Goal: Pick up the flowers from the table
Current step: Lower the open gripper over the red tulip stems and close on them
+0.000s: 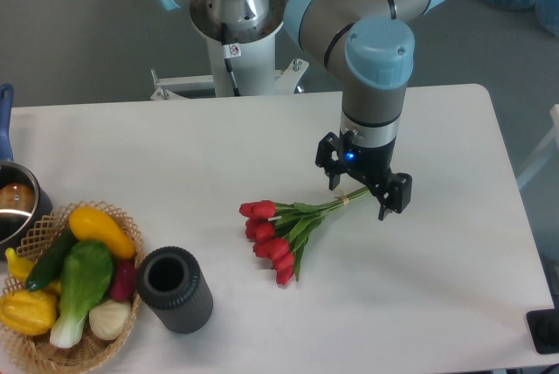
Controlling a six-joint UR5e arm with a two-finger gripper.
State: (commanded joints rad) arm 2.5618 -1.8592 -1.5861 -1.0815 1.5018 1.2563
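We see the table [175, 147] first, a broad white top that fills most of the view, with the arm [376, 59] reaching over its right half from the base at the back. Next in size is the wicker basket [118, 326] of vegetables at the lower left corner, with a metal pot [13, 204] at the left edge above it, and a dark ribbed cylinder [175, 291] standing just beside the basket. The flowers [279, 230] lie flat near the middle of the table, red heads toward the lower left and tied stems running up to the right. The gripper [365, 190] hangs directly over the stem end, its fingers spread apart on either side of the stems; we judge the jaws open and holding nothing, though we cannot tell whether the fingertips touch the tabletop. By our reading the approach is not yet done and the bunch rests on the table unlifted, so closing on the stems and raising them are left to do
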